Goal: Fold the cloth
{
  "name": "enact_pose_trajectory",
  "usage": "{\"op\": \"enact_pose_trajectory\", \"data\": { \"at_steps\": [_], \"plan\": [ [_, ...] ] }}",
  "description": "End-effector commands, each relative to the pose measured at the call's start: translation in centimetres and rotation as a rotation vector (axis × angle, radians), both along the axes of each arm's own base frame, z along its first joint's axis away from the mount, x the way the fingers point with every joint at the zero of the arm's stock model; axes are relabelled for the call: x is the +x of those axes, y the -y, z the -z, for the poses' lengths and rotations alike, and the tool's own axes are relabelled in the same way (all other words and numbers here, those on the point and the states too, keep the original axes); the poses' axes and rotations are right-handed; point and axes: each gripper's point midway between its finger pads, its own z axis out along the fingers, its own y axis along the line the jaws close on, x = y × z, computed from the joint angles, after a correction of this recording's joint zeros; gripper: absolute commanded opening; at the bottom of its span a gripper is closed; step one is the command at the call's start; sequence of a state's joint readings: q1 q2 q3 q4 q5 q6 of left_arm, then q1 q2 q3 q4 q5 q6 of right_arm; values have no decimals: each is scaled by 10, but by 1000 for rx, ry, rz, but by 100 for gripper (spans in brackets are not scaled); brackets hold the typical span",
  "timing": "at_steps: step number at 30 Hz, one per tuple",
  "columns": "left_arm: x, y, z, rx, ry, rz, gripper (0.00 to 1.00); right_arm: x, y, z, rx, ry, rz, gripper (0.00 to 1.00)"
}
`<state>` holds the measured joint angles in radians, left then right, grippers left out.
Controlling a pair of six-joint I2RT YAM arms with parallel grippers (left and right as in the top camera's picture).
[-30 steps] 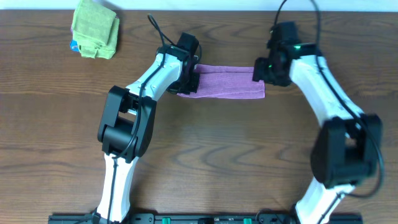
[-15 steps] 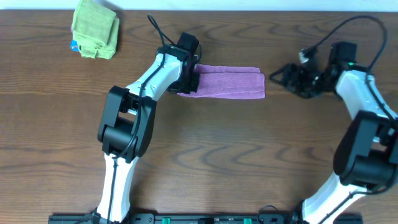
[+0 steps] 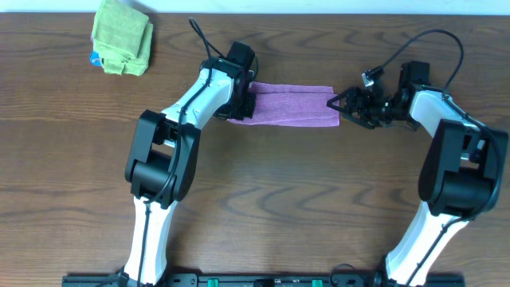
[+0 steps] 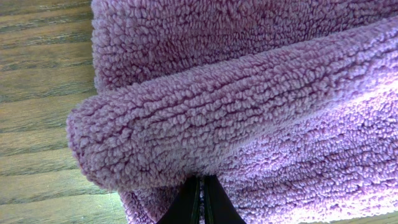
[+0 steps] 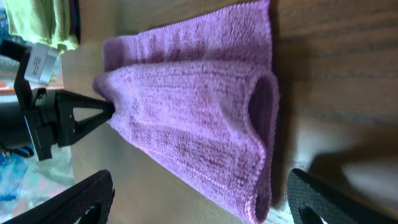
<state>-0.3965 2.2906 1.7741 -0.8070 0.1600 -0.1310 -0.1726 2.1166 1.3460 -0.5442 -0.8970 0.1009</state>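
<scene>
Purple fuzzy cloth [image 3: 291, 106] lies folded long near the middle of the far edge of the brown wooden desk [image 3: 279, 199], left gripper [image 3: 245, 105] pinching its left end, while the right gripper [image 3: 341, 108], jaws spread and empty, has swung back beside its right end, likely for another fold.

A: Arm colours?
B: Left white-shelled arm with black joints [image 3: 194, 97]; right white-shelled arm [image 3: 437, 105] matches.
A: Cables, markings?
B: Thin black cable loop [image 3: 434, 32] by right wrist. Right claw's matte black fingers [image 5: 314, 199], rounded tips. White label tag [image 5: 42, 62] on left black claw [image 3: 244, 104].
</scene>
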Motion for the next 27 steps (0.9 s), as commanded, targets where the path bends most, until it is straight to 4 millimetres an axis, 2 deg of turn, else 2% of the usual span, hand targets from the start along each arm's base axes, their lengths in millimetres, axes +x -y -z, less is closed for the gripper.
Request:
{"op": "enact_pose_trajectory", "data": {
  "at_steps": [1, 5, 11, 17, 20, 27],
  "plan": [
    [-1, -8, 6, 32, -5, -12, 6, 2, 3, 7, 11, -25, 26, 89],
    [-1, -8, 6, 32, -4, -13, 6, 3, 3, 17, 24, -64, 52, 88],
    [-1, -8, 6, 32, -5, -13, 6, -4, 0, 44, 42, -154, 66, 84],
    [-1, -8, 6, 32, -5, -13, 6, -14, -14, 69, 59, -227, 48, 75],
    [-1, -7, 6, 29, -7, -12, 6, -14, -18, 73, 54, -229, 42, 63],
    [-4, 0, 5, -13, -24, -5, 6, -2, -15, 66, 59, -225, 72, 13]
  ]
}}
